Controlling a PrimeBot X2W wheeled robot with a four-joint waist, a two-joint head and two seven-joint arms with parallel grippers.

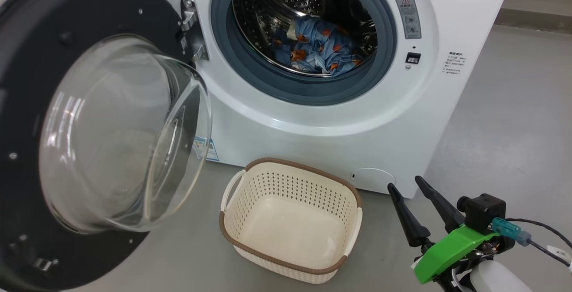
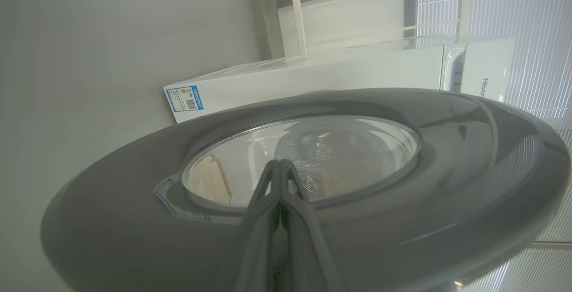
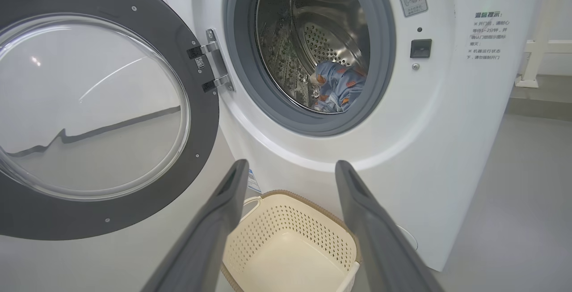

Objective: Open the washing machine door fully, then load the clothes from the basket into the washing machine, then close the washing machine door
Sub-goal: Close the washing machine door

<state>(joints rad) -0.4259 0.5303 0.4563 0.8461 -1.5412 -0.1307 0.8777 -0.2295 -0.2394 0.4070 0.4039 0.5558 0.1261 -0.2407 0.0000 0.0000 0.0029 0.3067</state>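
Note:
The washing machine (image 1: 313, 140) stands with its door (image 1: 27, 59) swung out to the left, the glass bowl facing me. The clothes (image 1: 317, 46), blue fabric with orange bears, lie inside the steel drum and also show in the right wrist view (image 3: 337, 86). On the floor in front sits the basket (image 1: 295, 189), with nothing in it. My right gripper (image 1: 406, 183) hovers open just right of the basket, holding nothing; its fingers (image 3: 239, 171) frame the basket (image 3: 290, 225). My left gripper (image 2: 279, 163) is shut and empty, its tips close to the outer face of the door (image 2: 402, 220); contact cannot be told.
Grey floor (image 1: 500, 126) spreads to the right of the machine. A white rack (image 3: 536, 46) stands behind the machine's right side. A round flap (image 1: 373, 179) sits low on the machine's front, near my right fingertips. The open door takes up the left.

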